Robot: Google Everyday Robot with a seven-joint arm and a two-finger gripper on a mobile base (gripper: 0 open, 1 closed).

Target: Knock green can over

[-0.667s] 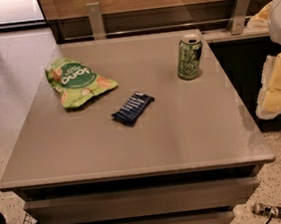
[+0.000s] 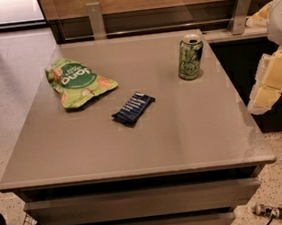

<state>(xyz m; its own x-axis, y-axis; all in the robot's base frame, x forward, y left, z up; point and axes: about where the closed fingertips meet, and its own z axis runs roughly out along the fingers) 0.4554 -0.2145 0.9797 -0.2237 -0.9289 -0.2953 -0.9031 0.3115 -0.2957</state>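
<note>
The green can [image 2: 190, 56] stands upright on the grey table [image 2: 149, 144], near its back right corner, with its silver top open. My gripper [image 2: 272, 81] is the white and yellow shape at the right edge of the camera view. It sits just off the table's right side, to the right of the can and a little nearer to the camera, and is apart from the can. Part of the arm [image 2: 281, 12] shows above it.
A flat green snack bag [image 2: 77, 82] lies at the table's back left. A dark blue snack bar [image 2: 133, 108] lies near the middle. A wooden wall with metal brackets [image 2: 96, 19] runs behind the table. A dark counter [image 2: 256, 62] stands to the right.
The arm at the right edge has shifted slightly left and up, toward the table. The can, bag and bar have not moved.
</note>
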